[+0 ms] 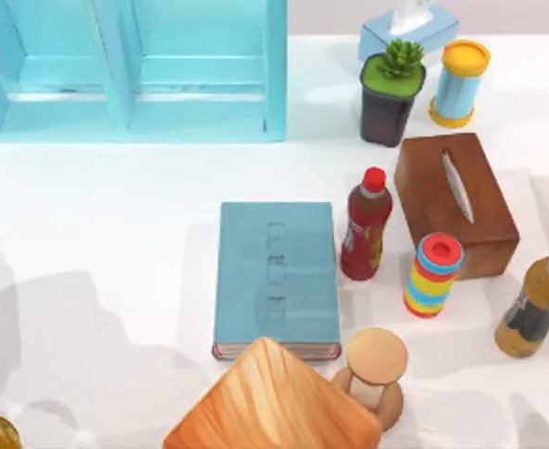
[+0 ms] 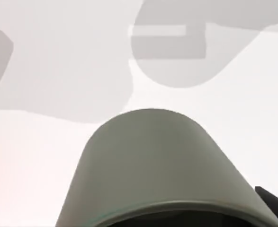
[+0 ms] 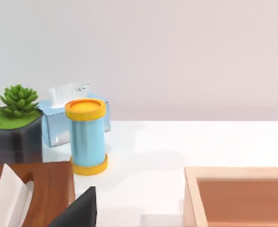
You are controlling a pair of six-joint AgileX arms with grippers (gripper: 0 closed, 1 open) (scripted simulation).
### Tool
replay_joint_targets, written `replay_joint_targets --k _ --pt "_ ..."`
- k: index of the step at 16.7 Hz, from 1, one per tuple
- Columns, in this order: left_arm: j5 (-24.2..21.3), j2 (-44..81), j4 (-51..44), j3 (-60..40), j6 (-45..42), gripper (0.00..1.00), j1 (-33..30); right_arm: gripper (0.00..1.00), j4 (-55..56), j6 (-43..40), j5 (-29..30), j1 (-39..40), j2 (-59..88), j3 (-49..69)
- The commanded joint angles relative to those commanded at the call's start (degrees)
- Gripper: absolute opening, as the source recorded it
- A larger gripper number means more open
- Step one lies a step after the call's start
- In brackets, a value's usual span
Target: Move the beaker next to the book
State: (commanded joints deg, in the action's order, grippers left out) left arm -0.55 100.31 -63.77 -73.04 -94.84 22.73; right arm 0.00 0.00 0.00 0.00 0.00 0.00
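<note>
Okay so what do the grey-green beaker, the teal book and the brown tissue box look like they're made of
The short grey-green beaker looks like matte plastic or glazed ceramic: smooth, even, no shine, so hard to say which. The flat teal-blue book seems a cloth or card hardcover, with faint embossed marks and reddish page edges. The brown tissue box looks like stained wood, by its warm tone and slight sheen.

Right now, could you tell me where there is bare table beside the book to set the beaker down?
The widest bare table lies left of the book, below the blue cabinet. The book's right side is crowded: red bottle, striped cylinder, wooden tissue box. The wooden block crowds its near edge. The beaker sits close under the left wrist camera.
</note>
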Motion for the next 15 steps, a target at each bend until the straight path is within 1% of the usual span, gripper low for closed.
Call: replay_joint_targets --k 4,12,15 --pt "-0.77 2.95 -3.32 -3.94 24.77 0.0 -11.71 1.0 0.0 0.0 0.0 0.0 0.0 0.0" --pt "-2.72 6.11 -8.05 -11.12 84.35 0.0 -35.81 1.0 0.0 0.0 0.0 0.0 0.0 0.0" --pt "-2.79 5.78 -8.5 -13.42 102.63 0.0 -43.6 1.0 0.0 0.0 0.0 0.0 0.0 0.0"
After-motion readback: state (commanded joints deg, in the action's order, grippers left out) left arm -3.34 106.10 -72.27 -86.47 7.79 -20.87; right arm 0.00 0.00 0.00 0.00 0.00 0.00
